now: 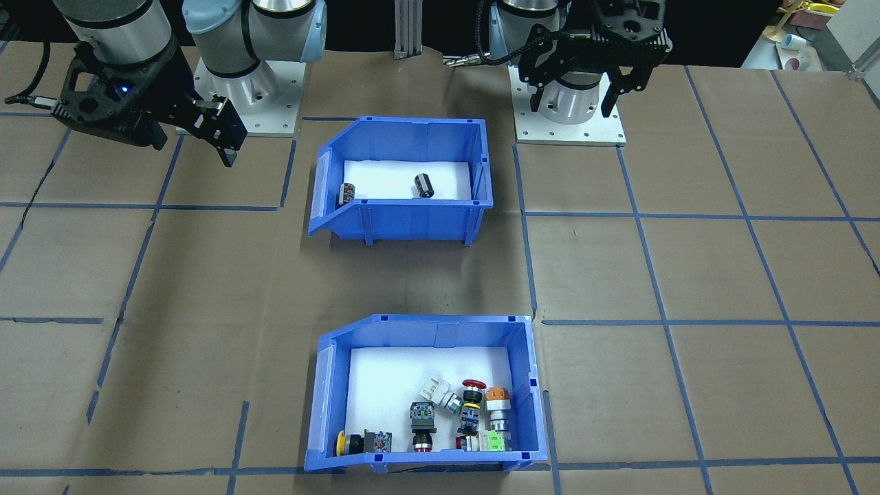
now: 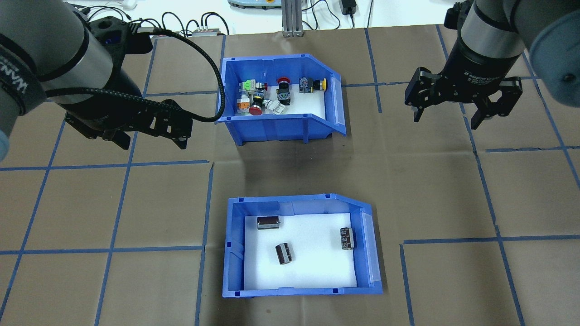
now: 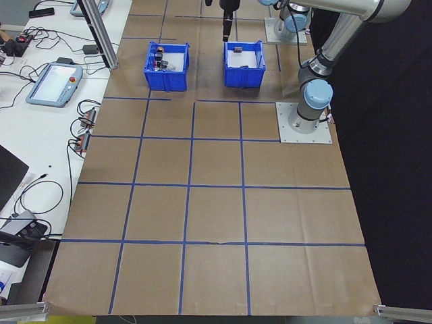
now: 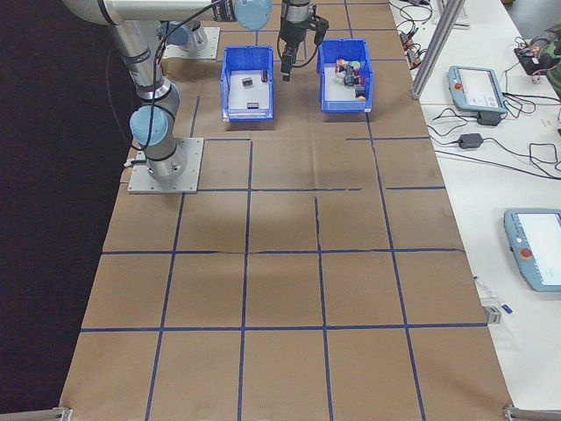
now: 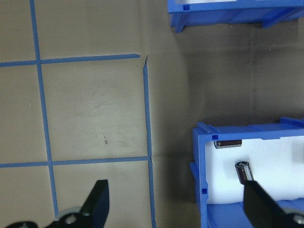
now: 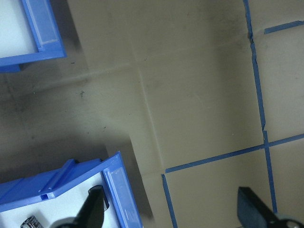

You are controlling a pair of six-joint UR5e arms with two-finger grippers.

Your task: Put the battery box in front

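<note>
The battery box [image 2: 301, 246] is seen at 6 o'clock on the counter [image 2: 136, 203] (overhead view), ungrasped. Both the left gripper [image 2: 152, 138] and right gripper [image 2: 448, 118] are held wide, empty. An approach and rim grasp appear to be required next.

Both arms are hanging above the tabletop [image 2: 317, 172], reaching in from the robot's two sides. The left hand [image 2: 152, 136] is hovering with its two dark fingers spread wide and pointing down — nothing is sitting between them. In the front-facing view the same hand [image 1: 569, 103] is showing its fingers parted beneath a black wrist with a cable looping off it. The right hand [image 2: 448, 115] is likewise hovering, its fingers splayed apart and empty, below a grey-and-black wrist. From the front that hand [image 1: 223, 141] is pointing almost straight down — its fingertips facing the tabletop.
</note>
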